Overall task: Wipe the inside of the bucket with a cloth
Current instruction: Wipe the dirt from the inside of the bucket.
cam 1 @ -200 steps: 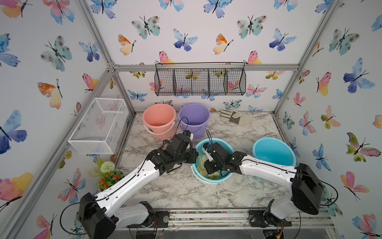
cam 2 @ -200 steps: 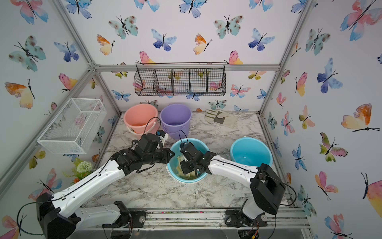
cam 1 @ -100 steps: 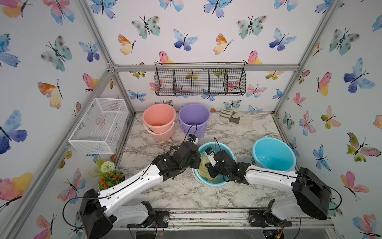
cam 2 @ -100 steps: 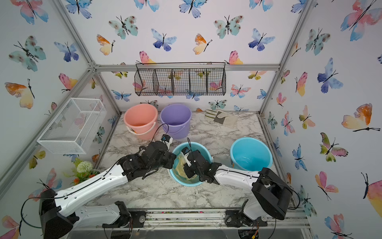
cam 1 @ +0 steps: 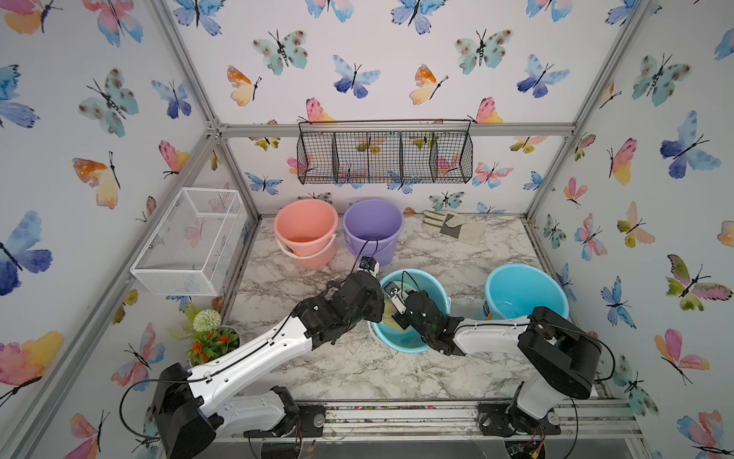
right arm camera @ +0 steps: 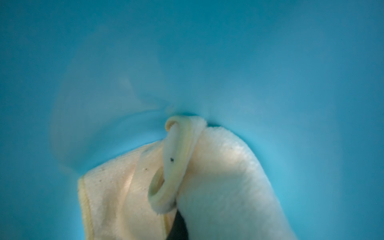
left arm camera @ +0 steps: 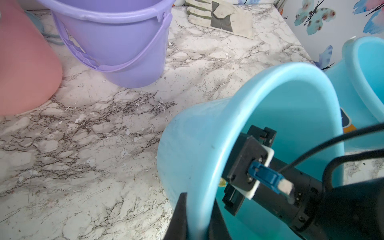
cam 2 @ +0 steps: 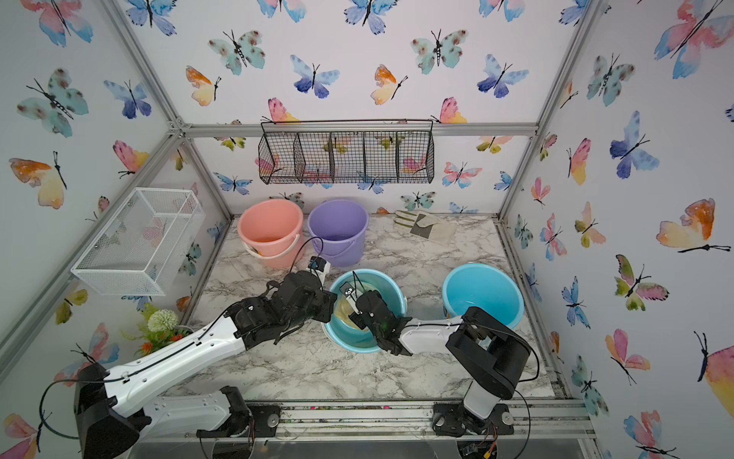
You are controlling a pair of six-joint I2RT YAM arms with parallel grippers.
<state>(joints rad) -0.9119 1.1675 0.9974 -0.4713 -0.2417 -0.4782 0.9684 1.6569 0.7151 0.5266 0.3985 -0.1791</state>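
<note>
The light blue bucket stands mid-table in both top views. My left gripper is shut on the bucket's left rim, with one finger outside the wall and one inside. My right arm reaches down into the bucket's mouth. There my right gripper is shut on the pale yellow cloth, which is bunched and pressed against the blue inner wall. Only one dark finger shows under the cloth.
A second blue bucket stands close on the right. A purple bucket and a pink bucket stand behind, with a work glove at the back. A potted plant and a white wire basket are on the left.
My right gripper has slid the cloth inside the bucket, toward the back. My left gripper has kept its hold on the rim and shifted only slightly.
</note>
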